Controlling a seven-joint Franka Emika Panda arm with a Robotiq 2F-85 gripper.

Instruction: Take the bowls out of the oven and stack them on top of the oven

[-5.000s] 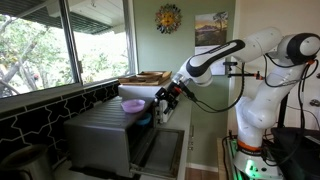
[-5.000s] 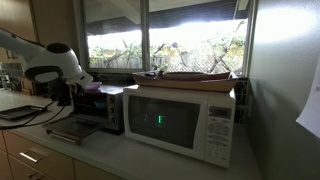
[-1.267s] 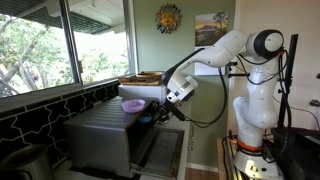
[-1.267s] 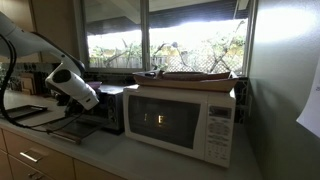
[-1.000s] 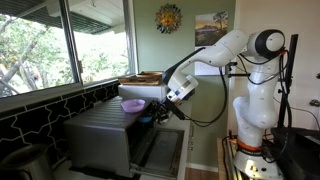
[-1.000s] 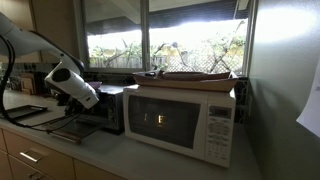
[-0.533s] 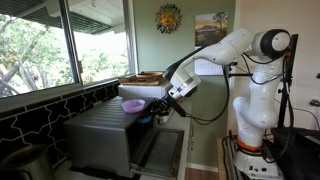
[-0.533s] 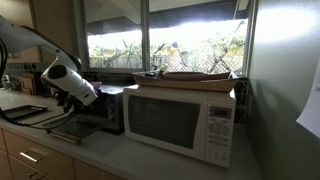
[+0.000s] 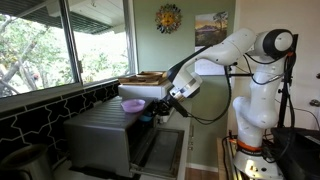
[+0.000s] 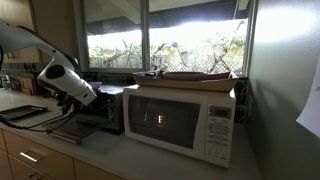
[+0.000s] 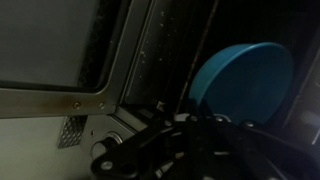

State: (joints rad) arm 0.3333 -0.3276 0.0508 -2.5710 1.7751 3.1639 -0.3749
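Wrist view is pretty dark. The pincer (image 11: pixel 190 132) is right up close at the bottom, and I honestly can't tell if it's clenched or released. Just past it, the light blue bowl (image 11: pixel 245 75) sits in the oven's (image 9: pixel 105 132) dark opening. The lilac bowl (image 9: pixel 132 105) rests on the oven's top.

The Panda arm (image 9: pixel 245 50) is built of glossy white, rounded segments with dark bands at the joints, bulky at the right of the frame in an exterior view and slimmer toward the wrist, with a thin black cable (image 9: pixel 210 123) looping beneath it. Its end carries a black gripper (image 9: pixel 150 113), much darker than the white shell. In the wrist view the gripper (image 11: pixel 185 150) fills the bottom of the frame as dull black, blurred linkage bars with a small pale round pivot at lower left.
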